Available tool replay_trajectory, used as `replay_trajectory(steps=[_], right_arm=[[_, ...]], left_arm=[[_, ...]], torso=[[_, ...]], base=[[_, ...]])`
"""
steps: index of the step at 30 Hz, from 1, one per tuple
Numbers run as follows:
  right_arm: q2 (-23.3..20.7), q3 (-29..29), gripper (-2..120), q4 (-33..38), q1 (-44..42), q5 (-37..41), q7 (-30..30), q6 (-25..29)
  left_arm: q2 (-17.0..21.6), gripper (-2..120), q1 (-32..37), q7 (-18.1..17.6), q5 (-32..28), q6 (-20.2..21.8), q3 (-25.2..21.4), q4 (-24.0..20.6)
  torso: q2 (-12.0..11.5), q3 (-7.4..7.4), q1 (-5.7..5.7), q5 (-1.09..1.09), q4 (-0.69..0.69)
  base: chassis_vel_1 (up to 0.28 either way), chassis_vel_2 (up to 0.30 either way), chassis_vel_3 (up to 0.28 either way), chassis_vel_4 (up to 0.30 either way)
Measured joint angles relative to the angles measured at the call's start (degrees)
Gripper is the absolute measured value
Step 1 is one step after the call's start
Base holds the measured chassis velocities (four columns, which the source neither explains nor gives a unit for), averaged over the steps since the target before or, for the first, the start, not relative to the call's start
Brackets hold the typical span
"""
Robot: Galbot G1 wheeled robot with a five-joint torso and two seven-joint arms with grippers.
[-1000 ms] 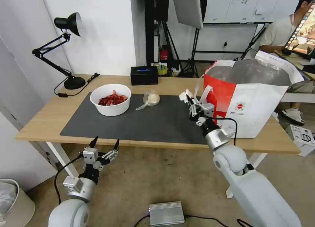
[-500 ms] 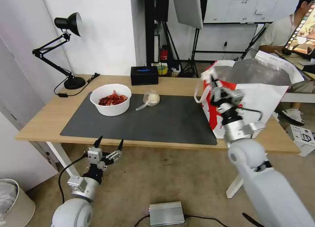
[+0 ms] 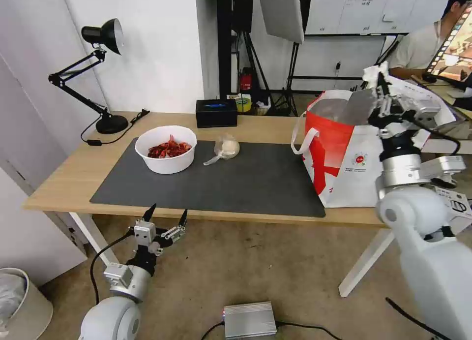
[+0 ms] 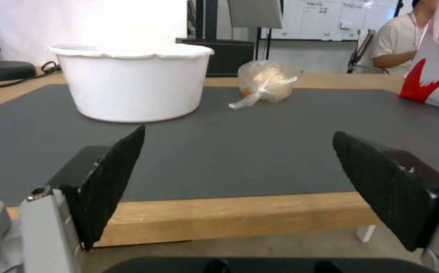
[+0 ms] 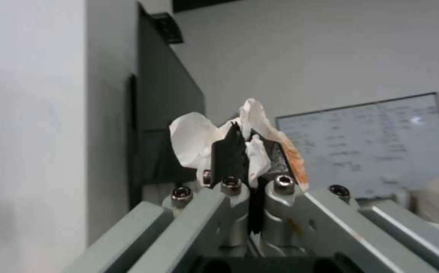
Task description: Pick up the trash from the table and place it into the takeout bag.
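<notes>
Table [image 3: 275, 126] unchanged | right pincer [image 3: 382, 86] clamping tissue [image 3: 372, 74], risen above takeout bag [image 3: 354, 158] | left pincer [image 3: 164, 217] apart

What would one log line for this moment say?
right gripper: shut on tissue, above bag | left gripper: open, in front of table edge | bowl, knotted bag: on mat

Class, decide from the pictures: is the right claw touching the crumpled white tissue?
Touching. The right wrist view shows the right claw with its fingers shut on the crumpled white tissue, which bulges out on both sides of them.
</notes>
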Motion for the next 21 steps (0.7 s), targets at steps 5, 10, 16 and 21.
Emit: replay_trajectory(steps=[5,10,16,21], right_arm=[[-0.75,0.88,0,0.04,-0.15,0.33,0.58,-1.19],[-4.76,3.73,0,0.88,-0.46,3.89,5.52,-9.99],[-6.73,4.61,0,0.81,0.04,6.50,9.80,-16.99],[-7.91,4.88,0,0.29,0.71,8.60,12.44,-20.73]], left_arm=[[0.01,100,0.00,0.01,-0.04,0.00,-0.05,-0.02],[-0.66,100,0.14,0.07,0.28,-0.02,0.46,-0.12],[-1.10,100,0.29,0.10,0.70,-0.22,0.76,-0.12],[-1.47,100,0.46,0.63,0.89,-0.34,0.51,-0.11]], torso=[[0.00,0.00,0.00,0.00,0.00],[0.00,0.00,0.00,0.00,0.00],[0.00,0.00,0.00,0.00,0.00],[0.00,0.00,0.00,0.00,0.00]], base=[[0.000,0.000,0.000,0.000],[0.000,0.000,0.000,0.000],[0.000,0.000,0.000,0.000],[0.000,0.000,0.000,0.000]])
